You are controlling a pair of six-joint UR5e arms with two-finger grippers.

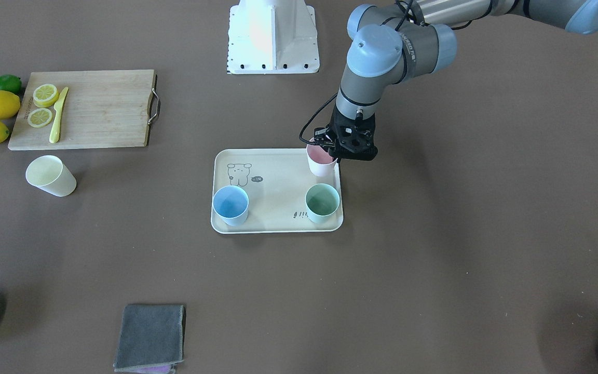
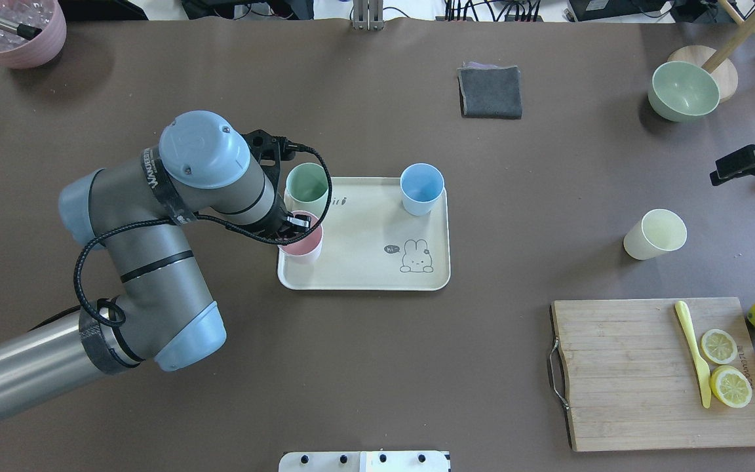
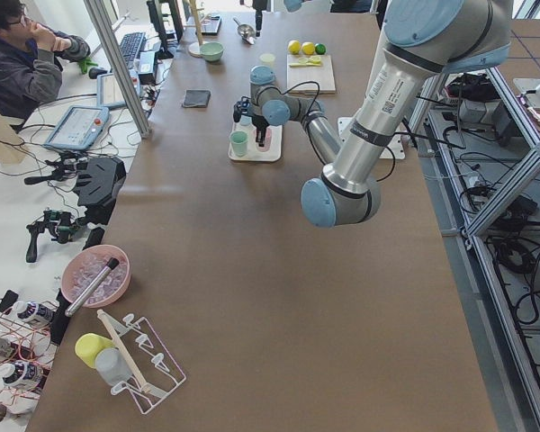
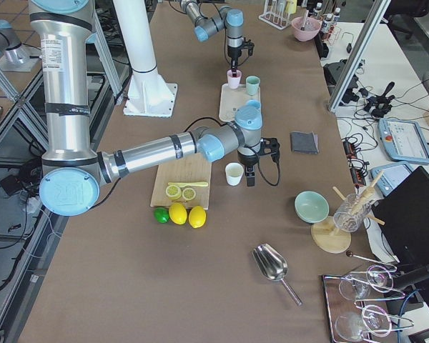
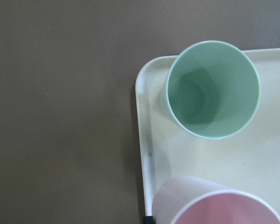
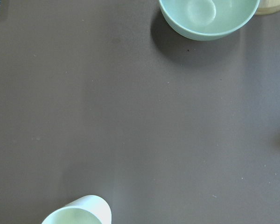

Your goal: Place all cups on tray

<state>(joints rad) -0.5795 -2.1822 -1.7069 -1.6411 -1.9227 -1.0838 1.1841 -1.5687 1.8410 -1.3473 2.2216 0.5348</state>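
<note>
**Cups: three at the tray, one out on the counter**

Grips the pink cup (image 1: 321,162) by its rim with the left end effector (image 1: 333,153), fingers drawn narrow onto the wall. Probably chosen for a straight descent from above. Sets it upright at a corner of the tray (image 1: 278,176), just beside the mint green cup (image 1: 322,202) but apart from it, likely to spare the middle for the last cup. Cannot tell whether its base rests on the tray floor yet. Shows the blue cup (image 1: 230,205) upright at another corner, on the mint green one's long side. Leaves the yellow cup (image 1: 50,176) on the bare counter (image 1: 434,259), well apart from the tray, near the cutting board (image 1: 102,109). Hangs the right end effector (image 4: 248,177) near that cup, presumably for the next pick. Cannot tell whether its fingers are wide or narrow.
</note>
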